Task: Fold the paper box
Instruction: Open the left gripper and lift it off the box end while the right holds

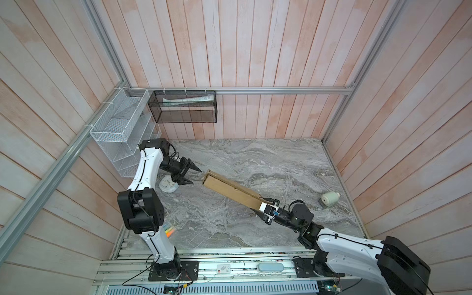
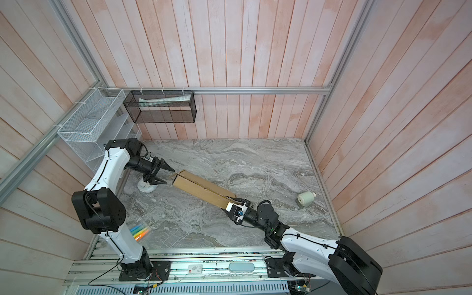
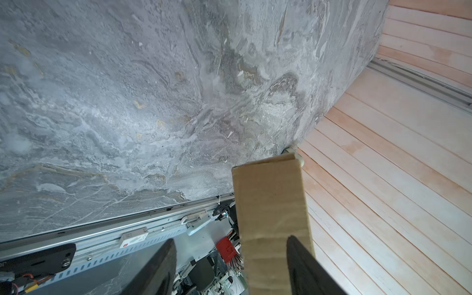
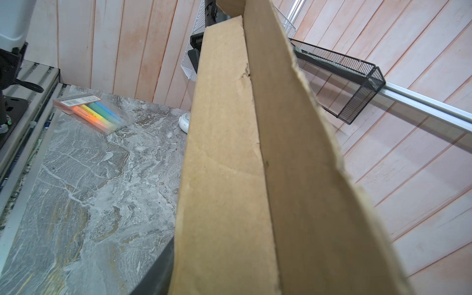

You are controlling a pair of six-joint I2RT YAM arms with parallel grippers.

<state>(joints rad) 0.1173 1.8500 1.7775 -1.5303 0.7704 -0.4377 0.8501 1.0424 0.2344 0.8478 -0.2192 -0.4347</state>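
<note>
Ok, right end effector (image 1: 265,204) is clamping one short end of the paper box (image 1: 231,190), jaws partway closed on the cardboard. Judging by the shadow underneath, it is holding the box up off the tabletop (image 1: 242,229). Taking the white puck (image 1: 168,186) as reference: the box's free end is hanging just beside the puck, and its long axis is running straight away from the puck to the right arm's grip, well apart from it. Left end effector (image 1: 196,176) is hovering over the puck, jaws spread wide and gripping nothing. Its tips are pointing at that free end, with a small gap showing in both top views. Left wrist view is showing the cardboard off-centre, crowding one jaw rather than sitting midway. So the left arm is the nearer one for the free end. I'm reading the next move as a short advance along the box axis, with that sideways offset needing correction first.
</note>
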